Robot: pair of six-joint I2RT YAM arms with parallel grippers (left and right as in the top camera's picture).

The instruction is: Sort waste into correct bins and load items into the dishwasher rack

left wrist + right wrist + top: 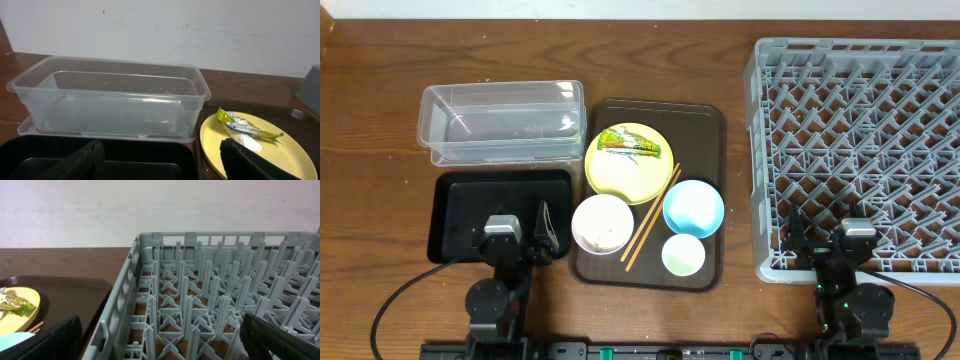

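Left wrist | left gripper point(162, 159) spread wide, empty | right gripper point(162, 339) likewise

Your clear tub point(107, 100) sits empty, upright, just past your left fingers point(82, 160); the green-yellow wrapper point(250, 129) lies flat on the yellow plate point(300, 150), right of them.

The tub point(500, 125) sits behind the shallow tray point(455, 205) at left, the rack point(860, 130) at right, and between them the serving tray point(705, 125) bears the plate point(620, 178) with the wrapper point(630, 143) on it, behind the left bowl point(602, 224) and right bowl point(693, 207), the chopsticks point(652, 217) between these seemingly touching the plate, the cup point(683, 254) frontmost.
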